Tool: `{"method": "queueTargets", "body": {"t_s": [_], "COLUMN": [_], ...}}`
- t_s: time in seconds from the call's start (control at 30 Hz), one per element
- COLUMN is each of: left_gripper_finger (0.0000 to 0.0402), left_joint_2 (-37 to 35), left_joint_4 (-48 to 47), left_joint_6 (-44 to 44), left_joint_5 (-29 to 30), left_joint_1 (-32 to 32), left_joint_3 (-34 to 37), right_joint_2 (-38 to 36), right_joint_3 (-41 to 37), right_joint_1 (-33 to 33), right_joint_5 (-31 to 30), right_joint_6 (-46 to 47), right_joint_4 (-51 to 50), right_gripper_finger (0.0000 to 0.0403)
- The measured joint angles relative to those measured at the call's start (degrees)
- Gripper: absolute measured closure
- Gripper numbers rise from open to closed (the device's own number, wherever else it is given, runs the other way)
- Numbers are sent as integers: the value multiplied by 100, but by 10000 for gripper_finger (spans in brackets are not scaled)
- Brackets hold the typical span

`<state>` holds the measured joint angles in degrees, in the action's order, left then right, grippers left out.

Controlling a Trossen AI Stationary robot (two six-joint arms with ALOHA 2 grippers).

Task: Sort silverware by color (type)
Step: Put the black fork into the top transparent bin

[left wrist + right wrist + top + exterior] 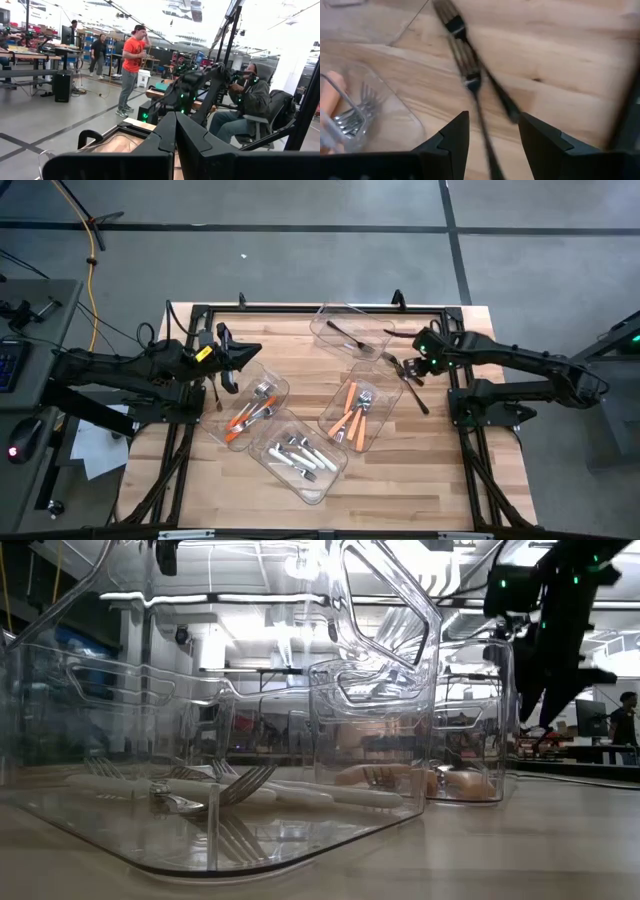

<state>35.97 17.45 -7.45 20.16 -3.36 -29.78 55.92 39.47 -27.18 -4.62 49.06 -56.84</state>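
Bright overhead glare; right wrist view perhaps motion-blurred.

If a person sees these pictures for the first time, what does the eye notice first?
Four clear bins on the wooden table stand out first: the middle ones hold orange-handled cutlery and white-handled cutlery. The right tool, open, hovers over black cutlery lying on the bare wood at the table's right. The left tool waits shut at the left.
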Motion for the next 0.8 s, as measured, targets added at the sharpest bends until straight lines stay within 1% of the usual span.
{"method": "queueTargets", "body": {"t_s": [0.07, 0.17, 0.23, 0.33, 0.43, 0.8], "left_gripper_finger": [401, 401, 401, 401, 401, 401], "left_joint_2": [2, 1, 1, 0, 1, 2], "left_joint_4": [0, 0, 3, 4, 6, 7], "left_joint_6": [3, -14, -90, -148, -150, -295], "left_joint_5": [0, 0, 1, 11, 30, 123], "left_joint_1": [-1, 0, 0, -2, -1, -2], "left_joint_3": [0, 0, 0, 0, 0, 0], "right_joint_2": [0, 0, 30, 164, 396, 1343], "right_joint_3": [-352, -722, -896, -1049, -1093, -1093], "right_joint_1": [-29, -63, -113, -225, -309, -313], "right_joint_5": [159, 181, 162, 20, 14, -225], "right_joint_6": [9, 234, 245, 345, 339, -67], "right_joint_4": [499, 1170, 1420, 1519, 1512, 1859], "right_gripper_finger": [249, 249, 249, 249, 249, 249]}}
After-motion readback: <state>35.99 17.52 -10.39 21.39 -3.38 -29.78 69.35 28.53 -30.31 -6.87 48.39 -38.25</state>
